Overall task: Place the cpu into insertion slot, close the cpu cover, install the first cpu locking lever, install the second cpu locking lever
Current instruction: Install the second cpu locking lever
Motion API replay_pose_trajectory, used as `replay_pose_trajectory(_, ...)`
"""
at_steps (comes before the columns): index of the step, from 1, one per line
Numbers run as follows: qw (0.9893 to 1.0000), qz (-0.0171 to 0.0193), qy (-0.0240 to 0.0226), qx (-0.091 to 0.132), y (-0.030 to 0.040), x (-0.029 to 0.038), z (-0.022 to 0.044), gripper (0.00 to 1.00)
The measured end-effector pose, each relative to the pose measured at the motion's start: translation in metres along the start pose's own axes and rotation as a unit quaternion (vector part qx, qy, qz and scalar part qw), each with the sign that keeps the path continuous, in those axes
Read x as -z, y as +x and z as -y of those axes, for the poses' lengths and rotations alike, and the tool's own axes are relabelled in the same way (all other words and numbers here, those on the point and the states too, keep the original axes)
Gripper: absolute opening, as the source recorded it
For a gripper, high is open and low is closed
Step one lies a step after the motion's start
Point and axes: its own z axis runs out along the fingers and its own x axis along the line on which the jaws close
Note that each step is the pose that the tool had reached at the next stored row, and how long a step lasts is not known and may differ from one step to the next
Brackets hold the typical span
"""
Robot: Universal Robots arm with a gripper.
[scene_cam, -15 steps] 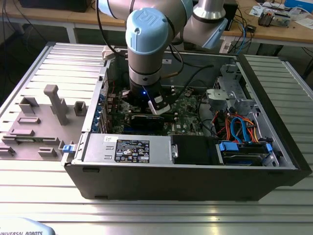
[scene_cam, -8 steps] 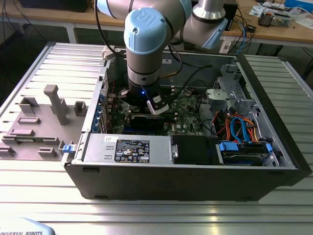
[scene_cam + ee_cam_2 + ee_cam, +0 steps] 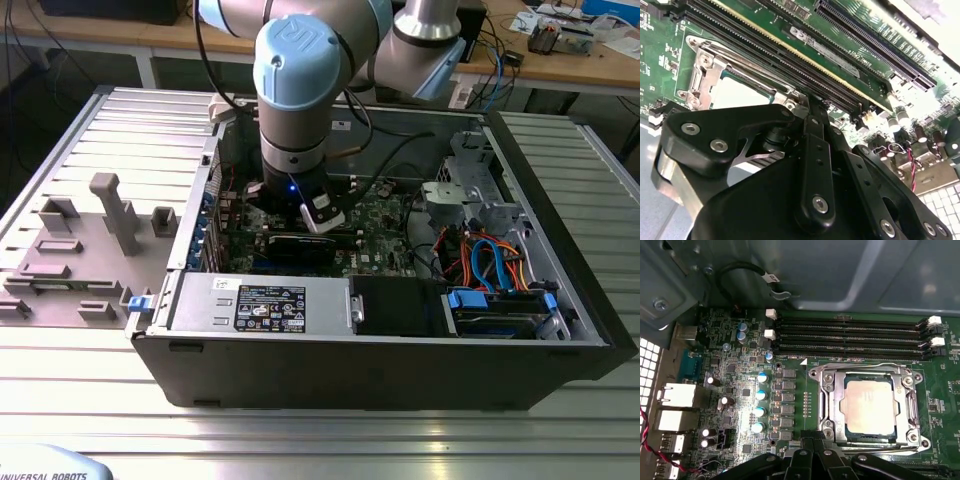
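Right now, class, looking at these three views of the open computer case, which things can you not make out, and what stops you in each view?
- Square silvery-grey metal-topped cpu: in the second wrist view the black gripper linkage covers its near part.
- Silver metal cpu cover frame: whether its locking levers are latched is too fine to tell in both wrist views.
- Green circuit board: in the exterior view the blue-and-grey robot arm hides the socket area.
- The jaws' tips: cut off in the first wrist view.

Robotics lab: open PC case (image 3: 380,340) on slatted aluminium table (image 3: 560,430), cluttered workbench (image 3: 560,50) behind.
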Motion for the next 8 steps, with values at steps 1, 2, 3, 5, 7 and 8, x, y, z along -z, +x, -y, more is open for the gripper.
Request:
replay_pose_trajectory(1,1.0000,0.0000,0.0000,0.000,0.0001,0.0018,-0.0005,0.11)
replay_pose_trajectory(2,1.0000,-0.0002,0.0003,0.000,0.0004,0.0051,-0.0013,0.11)
replay_pose_trajectory(3,1.0000,-0.0002,0.0004,0.000,0.0005,0.0076,-0.0019,0.11)
replay_pose_trajectory(5,1.0000,-0.0002,0.0003,0.000,0.0006,0.0136,-0.0035,0.11)
replay_pose_trajectory(7,1.0000,-0.0002,0.0003,0.000,0.0006,0.0198,-0.0052,0.11)
replay_pose_trajectory(8,1.0000,-0.0001,0.0002,0.000,0.0006,0.0198,-0.0053,0.11)
